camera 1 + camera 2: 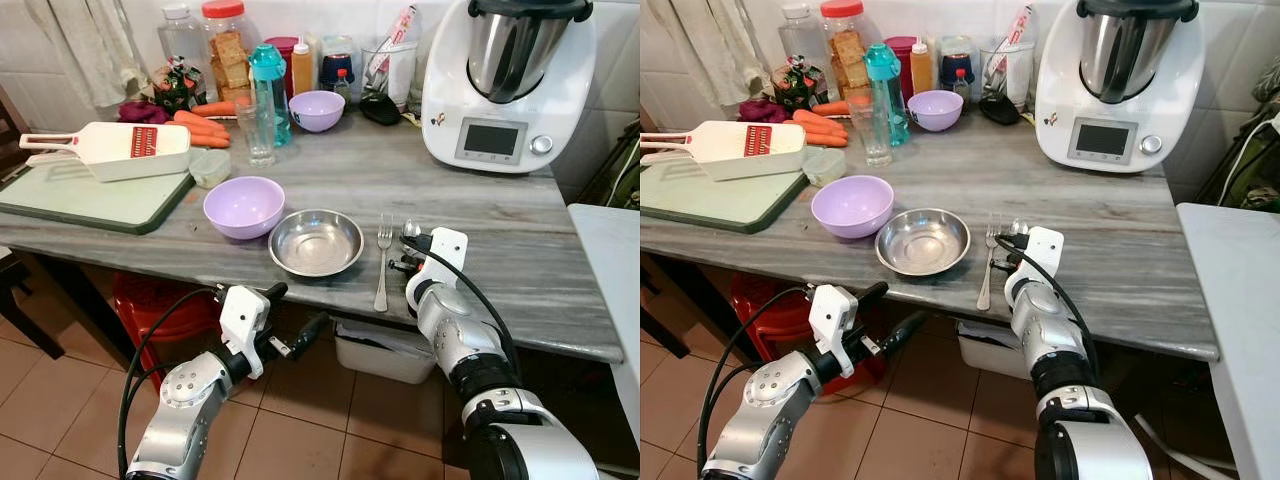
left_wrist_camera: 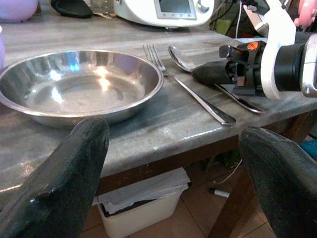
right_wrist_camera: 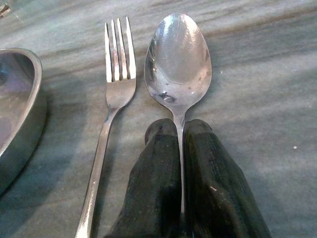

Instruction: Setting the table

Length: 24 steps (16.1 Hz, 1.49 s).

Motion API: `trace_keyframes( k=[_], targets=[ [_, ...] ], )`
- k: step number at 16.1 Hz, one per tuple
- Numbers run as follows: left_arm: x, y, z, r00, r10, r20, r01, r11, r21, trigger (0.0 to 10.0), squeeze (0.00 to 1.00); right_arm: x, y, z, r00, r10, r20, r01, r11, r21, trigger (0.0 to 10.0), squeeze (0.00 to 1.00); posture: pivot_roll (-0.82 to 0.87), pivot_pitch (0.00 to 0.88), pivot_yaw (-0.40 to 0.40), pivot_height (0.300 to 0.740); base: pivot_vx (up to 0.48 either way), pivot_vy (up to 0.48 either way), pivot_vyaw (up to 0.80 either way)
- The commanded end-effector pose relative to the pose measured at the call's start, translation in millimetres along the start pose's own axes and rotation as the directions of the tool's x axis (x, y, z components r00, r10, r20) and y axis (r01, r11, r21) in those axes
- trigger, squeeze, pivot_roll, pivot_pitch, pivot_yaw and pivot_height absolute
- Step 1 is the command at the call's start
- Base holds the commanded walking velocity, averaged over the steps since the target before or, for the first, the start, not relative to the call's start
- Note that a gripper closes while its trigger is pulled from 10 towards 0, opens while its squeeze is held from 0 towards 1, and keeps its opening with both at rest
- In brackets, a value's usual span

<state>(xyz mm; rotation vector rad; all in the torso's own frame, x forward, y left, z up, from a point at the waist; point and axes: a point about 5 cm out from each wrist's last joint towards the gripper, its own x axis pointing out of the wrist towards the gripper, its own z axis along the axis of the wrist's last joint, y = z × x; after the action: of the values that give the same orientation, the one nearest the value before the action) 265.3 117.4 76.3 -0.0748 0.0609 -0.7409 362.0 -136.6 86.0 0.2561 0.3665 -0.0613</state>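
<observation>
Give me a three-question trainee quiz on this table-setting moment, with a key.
1. True or false: the right hand is shut on the spoon.
2. What lies between the spoon and the steel plate?
3. The left hand is: A) gripping the purple bowl, B) open below the table edge, C) on the fork.

Key: 1 true; 2 the fork; 3 B.

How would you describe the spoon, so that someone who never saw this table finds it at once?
Start from the steel plate at the front edge of the grey table. To its right lies a fork, and just beyond the fork lies the spoon. Unlike the fork, it has a round bowl, and the right tool is shut on its handle.
</observation>
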Motion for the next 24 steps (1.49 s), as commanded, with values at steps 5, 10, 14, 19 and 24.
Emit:
trace_keyframes(
  k=[5,10,14,19,24],
  targets=[
    [1.1,-2.7,2.3,0.999,-0.04,-0.003,0.04,0.999,0.004,10.0,0.0,2.0,-0.1,2.6,1.0,0.002,0.008,-0.002,1.0,0.009,10.0,1.0,-0.07,0.0,0.038,0.74,0.0,0.0,0.0],
    [1.7,-5.3,2.3,0.998,-0.058,-0.001,0.058,0.998,0.003,10.0,0.0,1.6,0.0,12.5,0.998,0.006,0.059,-0.007,1.0,0.012,10.0,1.0,-0.07,0.0,0.04,0.74,0.0,0.0,0.0],
    [3.3,0.8,3.6,1.0,0.012,-0.001,-0.012,0.999,0.044,10.0,0.0,-3.8,2.6,29.5,0.99,0.02,0.139,-0.023,1.0,0.019,10.0,1.0,-0.06,0.0,0.037,0.74,0.0,0.0,0.0],
    [3.3,6.7,6.1,0.995,0.092,0.027,-0.093,0.994,0.049,10.0,0.0,-37.5,-1.1,49.0,0.937,0.093,0.337,-0.066,0.994,-0.092,10.0,1.0,-0.06,0.0,0.034,0.74,0.0,0.0,0.0],
    [-1.7,21.3,5.1,0.968,0.25,0.026,-0.251,0.967,0.043,10.0,0.0,-74.8,-16.9,38.2,0.911,0.093,0.401,-0.049,0.992,-0.12,10.0,1.0,-0.08,0.0,0.039,0.74,0.0,0.0,0.0]
  ],
)
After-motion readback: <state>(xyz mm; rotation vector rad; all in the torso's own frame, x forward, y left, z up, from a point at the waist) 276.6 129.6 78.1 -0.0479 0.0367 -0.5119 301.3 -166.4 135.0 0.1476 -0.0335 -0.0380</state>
